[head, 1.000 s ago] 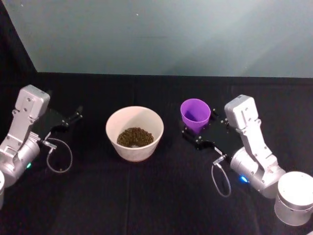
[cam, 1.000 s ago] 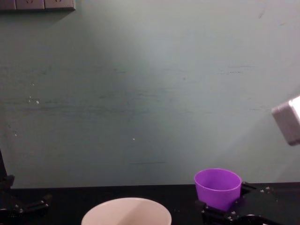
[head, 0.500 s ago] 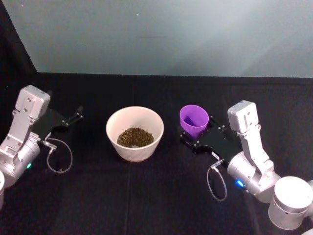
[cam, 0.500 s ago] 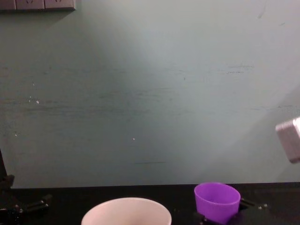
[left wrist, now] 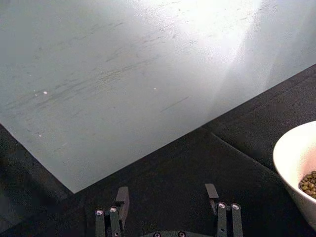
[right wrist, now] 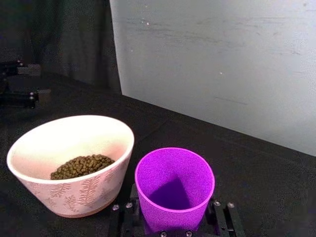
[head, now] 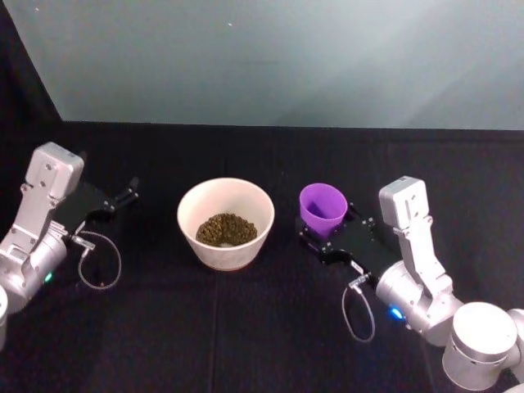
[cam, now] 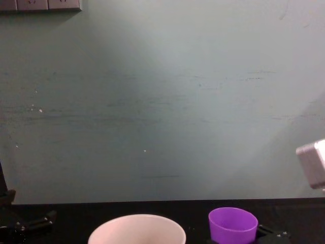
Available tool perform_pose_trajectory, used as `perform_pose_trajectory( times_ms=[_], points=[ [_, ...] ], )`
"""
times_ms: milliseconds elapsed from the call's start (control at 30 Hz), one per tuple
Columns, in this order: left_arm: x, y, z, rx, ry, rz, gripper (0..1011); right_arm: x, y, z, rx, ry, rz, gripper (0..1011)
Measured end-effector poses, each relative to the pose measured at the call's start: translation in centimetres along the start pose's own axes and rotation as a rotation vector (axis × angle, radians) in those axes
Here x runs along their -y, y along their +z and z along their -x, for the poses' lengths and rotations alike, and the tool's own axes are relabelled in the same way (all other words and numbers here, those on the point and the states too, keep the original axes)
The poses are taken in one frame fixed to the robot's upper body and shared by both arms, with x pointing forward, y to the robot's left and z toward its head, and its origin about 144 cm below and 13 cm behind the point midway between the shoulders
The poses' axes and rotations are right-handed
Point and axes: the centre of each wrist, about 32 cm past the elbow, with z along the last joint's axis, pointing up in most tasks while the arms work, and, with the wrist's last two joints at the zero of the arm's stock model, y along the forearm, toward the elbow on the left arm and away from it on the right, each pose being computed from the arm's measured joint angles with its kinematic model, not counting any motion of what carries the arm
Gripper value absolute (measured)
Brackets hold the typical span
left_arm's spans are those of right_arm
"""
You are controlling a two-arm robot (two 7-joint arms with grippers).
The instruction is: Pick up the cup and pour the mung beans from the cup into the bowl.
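Head view first: right gripper (head: pixel 322 237) is a little above the black table (head: pixel 246 327) with its black fingers on either side of the cup (head: pixel 322 209), clamped against the purple wall low down. The cup stands upright, mouth up, between those fingers. The bowl (head: pixel 226 223) lies just beyond the cup on the side away from the right arm, near the cup but not touching it, and mung beans (head: pixel 226 228) lie heaped in its bottom. The left gripper (head: pixel 115 201) is held still above the table well apart from the bowl, on the bowl's far side from the cup, its fingers spread with nothing between them.

Left wrist view: the left gripper's two black fingers (left wrist: pixel 217 217) stand apart over bare black cloth, holding nothing. The bowl's cream rim (left wrist: pixel 291 163) shows off to one side of the fingers, clear of them, with a few beans visible inside.

Right wrist view: the cup (right wrist: pixel 174 190) fills the space directly ahead of the right gripper (right wrist: pixel 173 224), seated between its fingers and gripped near the base; its inside looks bare. The bowl (right wrist: pixel 74 165), with a faint leaf pattern on its wall, stands just past the cup and beside it, beans (right wrist: pixel 81 166) pooled inside.

Chest view: the cup (cam: pixel 232 225) stands upright with the right gripper's black parts (cam: pixel 271 235) just behind and below it. The bowl's rim (cam: pixel 137 227) is nearby, apart from the cup.
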Motion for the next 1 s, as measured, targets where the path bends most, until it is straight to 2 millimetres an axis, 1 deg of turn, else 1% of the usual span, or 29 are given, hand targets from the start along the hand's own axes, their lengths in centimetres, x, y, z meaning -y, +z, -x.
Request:
perform_pose_trajectory(
  times_ms=[167,200,300,333,367,400,633,867,1000],
  points=[
    [0.0,0.0,0.0,0.0,0.0,0.0,1000,-0.1,-0.1,0.1,0.0,0.008,0.005,822],
    [0.0,0.0,0.0,0.0,0.0,0.0,1000,-0.1,-0.1,0.1,-0.001,0.009,0.005,874],
    [0.0,0.0,0.0,0.0,0.0,0.0,1000,-0.2,-0.1,0.1,-0.003,0.014,0.005,921],
    [0.0,0.0,0.0,0.0,0.0,0.0,1000,-0.3,0.0,0.1,-0.003,0.018,0.004,971],
    [0.0,0.0,0.0,0.0,0.0,0.0,1000,-0.3,0.0,0.1,-0.003,0.02,0.004,971],
    [0.0,0.0,0.0,0.0,0.0,0.0,1000,-0.3,0.0,0.1,-0.003,0.022,0.004,1003],
    [0.0,0.0,0.0,0.0,0.0,0.0,1000,-0.2,0.2,0.1,0.002,0.026,-0.005,1002],
    [0.0,0.0,0.0,0.0,0.0,0.0,1000,1.0,1.2,0.6,0.047,0.002,-0.073,1002],
    [0.0,0.0,0.0,0.0,0.0,0.0,1000,1.7,1.7,0.5,0.043,-0.032,-0.133,1002]
  ],
)
